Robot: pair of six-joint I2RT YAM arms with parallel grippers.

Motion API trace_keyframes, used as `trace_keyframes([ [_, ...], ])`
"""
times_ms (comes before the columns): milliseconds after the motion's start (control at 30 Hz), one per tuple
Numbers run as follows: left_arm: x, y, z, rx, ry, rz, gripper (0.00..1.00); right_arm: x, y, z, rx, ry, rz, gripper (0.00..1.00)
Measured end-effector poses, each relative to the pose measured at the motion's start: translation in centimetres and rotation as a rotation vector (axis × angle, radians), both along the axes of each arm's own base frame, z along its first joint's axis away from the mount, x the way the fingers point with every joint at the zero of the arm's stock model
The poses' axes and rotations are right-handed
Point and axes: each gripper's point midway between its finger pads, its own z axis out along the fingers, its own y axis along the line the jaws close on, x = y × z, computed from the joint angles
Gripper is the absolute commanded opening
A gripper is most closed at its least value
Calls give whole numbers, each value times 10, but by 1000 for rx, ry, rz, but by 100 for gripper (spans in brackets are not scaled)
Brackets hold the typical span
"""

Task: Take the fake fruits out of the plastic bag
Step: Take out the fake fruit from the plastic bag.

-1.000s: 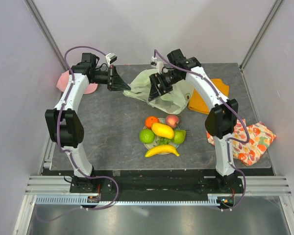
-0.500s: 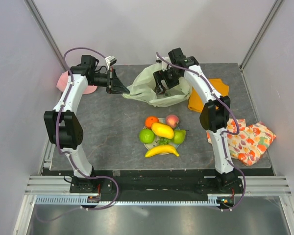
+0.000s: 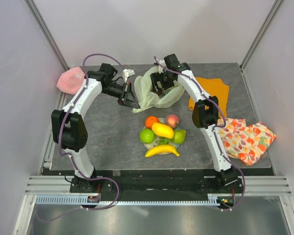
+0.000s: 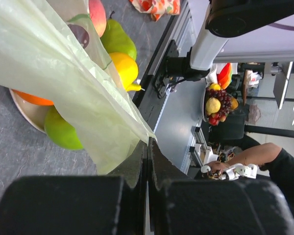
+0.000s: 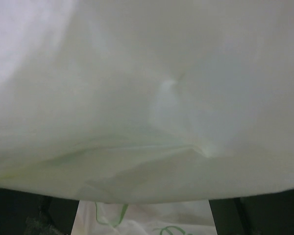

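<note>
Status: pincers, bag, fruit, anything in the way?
Left pincer shut on plastic bag edge. Right pincer open, at bag. Fake fruits heaped on plate; any left inside, can't tell. Bag film blocks right wrist view.

Showing white link shells on left arm (image 3: 85, 96) and right arm (image 3: 216, 147), black joint housings (image 3: 68, 132), purple cables (image 3: 98, 54) trailing along each, black bases (image 3: 83, 185), black left gripper (image 4: 148, 145).

Fake fruits (image 3: 161, 132) on plate (image 4: 28, 114); plastic bag (image 3: 143, 90) behind them.

Pink cap (image 3: 70, 80) — orange cloth (image 3: 214, 92) — floral cloth (image 3: 247, 139).
</note>
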Motion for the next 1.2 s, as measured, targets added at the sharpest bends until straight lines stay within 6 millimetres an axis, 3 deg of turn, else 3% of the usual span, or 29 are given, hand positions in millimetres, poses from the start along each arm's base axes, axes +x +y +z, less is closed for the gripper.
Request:
trace_keyframes([
  [133,-1,0,-4,23,-9,-5,2,6,15,-14,63,3,-5,95],
  [233,0,2,-8,43,-18,-2,2,8,24,-26,114,6,-16,82],
  [400,-1,4,-13,74,-12,0,2,20,35,-16,196,-32,-26,73],
  [567,7,4,-11,98,-33,6,1,7,29,-2,247,12,-31,70],
  [667,21,2,-5,101,-70,11,2,-8,9,24,270,41,-45,68],
  [833,43,-2,0,97,-125,18,2,-35,-25,93,337,19,-57,68],
  [967,54,-4,-1,100,-145,22,2,-69,-28,143,468,27,2,67],
  [1067,61,-5,-1,101,-157,26,2,-95,-18,156,545,74,62,66],
  [1200,71,-7,5,105,-186,43,1,-122,-4,153,574,130,147,66],
])
